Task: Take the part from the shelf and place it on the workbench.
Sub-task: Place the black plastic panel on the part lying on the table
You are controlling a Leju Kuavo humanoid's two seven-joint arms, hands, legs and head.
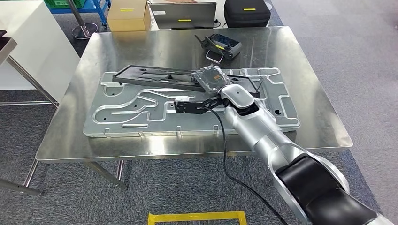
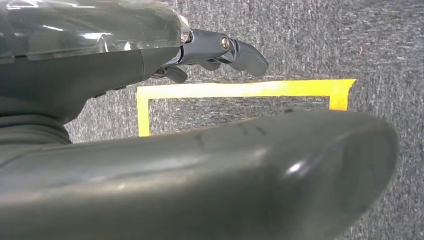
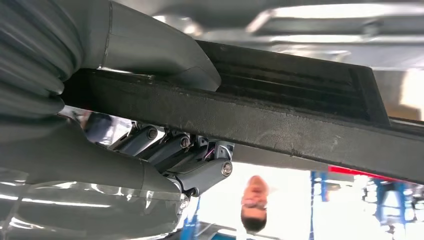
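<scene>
A long black part (image 1: 155,76) is held by the right hand (image 1: 211,79) at centre frame in the head view, its fingers (image 3: 165,150) clamped around it partway along, over a grey metal panel (image 1: 141,112) lying on the steel workbench (image 1: 305,84). The left hand (image 2: 215,50) is seen empty, fingers loosely apart, above carpet marked with yellow tape (image 2: 240,90).

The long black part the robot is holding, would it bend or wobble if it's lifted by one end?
Probably not much. The black part looks like a thick, ribbed, molded frame, so likely stiff. It's long, and the right hand holds it partway along, so the far end may dip or swing. Its rough edge in the right wrist view suggests it's not slippery.
</scene>
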